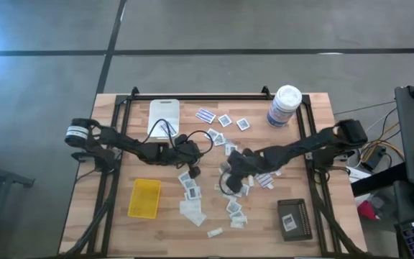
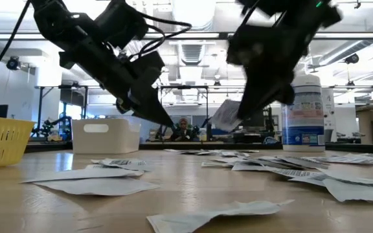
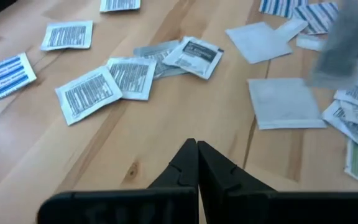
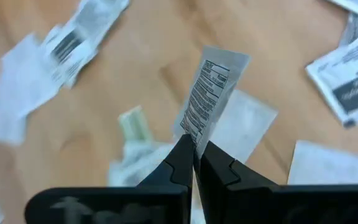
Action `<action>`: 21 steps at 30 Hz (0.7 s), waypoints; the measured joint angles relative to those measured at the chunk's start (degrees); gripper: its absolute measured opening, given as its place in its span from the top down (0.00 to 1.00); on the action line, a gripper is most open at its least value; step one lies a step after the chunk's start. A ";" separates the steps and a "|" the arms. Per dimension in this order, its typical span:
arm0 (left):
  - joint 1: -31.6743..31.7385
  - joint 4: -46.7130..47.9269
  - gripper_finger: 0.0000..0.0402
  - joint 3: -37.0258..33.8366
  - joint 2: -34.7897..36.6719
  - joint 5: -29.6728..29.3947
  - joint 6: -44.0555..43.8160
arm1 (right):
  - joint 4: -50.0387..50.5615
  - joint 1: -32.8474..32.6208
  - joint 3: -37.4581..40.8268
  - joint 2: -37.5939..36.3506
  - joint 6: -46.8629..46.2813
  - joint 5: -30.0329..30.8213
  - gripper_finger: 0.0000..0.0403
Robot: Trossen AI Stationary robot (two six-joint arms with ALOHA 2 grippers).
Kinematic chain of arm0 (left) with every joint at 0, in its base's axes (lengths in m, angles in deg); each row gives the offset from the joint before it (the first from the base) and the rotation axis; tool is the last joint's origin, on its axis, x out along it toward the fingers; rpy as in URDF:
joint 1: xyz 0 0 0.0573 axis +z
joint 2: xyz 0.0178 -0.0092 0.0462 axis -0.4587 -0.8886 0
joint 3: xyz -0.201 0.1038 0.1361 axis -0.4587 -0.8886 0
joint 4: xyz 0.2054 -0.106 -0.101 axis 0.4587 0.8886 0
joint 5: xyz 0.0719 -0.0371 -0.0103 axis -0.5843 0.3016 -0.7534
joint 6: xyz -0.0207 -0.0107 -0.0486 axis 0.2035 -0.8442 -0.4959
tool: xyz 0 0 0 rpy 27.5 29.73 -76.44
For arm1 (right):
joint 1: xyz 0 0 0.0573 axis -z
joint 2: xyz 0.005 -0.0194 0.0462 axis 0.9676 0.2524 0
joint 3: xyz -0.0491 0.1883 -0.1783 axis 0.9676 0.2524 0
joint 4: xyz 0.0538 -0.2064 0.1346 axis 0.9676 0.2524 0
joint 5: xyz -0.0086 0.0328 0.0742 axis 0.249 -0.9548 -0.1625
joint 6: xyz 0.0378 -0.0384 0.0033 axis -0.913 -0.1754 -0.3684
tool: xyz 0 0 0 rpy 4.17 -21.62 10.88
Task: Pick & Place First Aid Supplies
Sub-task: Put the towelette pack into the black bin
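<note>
Both pincers closed: left hovering, right apparently raised mid-table.

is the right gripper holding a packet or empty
Holding one: the right gripper is shut on a printed packet, lifted clear of the table.

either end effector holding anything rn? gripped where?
Right end effector pinches a printed white packet by one end, lifted off the table. Left end effector is shut, holding nothing.

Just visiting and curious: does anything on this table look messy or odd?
Yes. Small white paper packets lie strewn over the wooden table, not in the yellow tray. The right claw pinches one printed packet above it.
</note>
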 joint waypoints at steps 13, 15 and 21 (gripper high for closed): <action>-0.05 1.92 1.00 0.04 0.00 0.44 0.17 | 10.76 -15.55 0.00 -10.41 -13.14 1.44 0.98; -0.06 1.93 1.00 0.05 0.00 0.61 0.17 | 12.96 -18.34 0.00 -11.44 -16.38 0.83 0.98; -0.06 2.22 1.00 0.08 0.00 0.70 1.39 | 17.65 -27.35 0.00 -15.26 -25.97 -2.46 0.98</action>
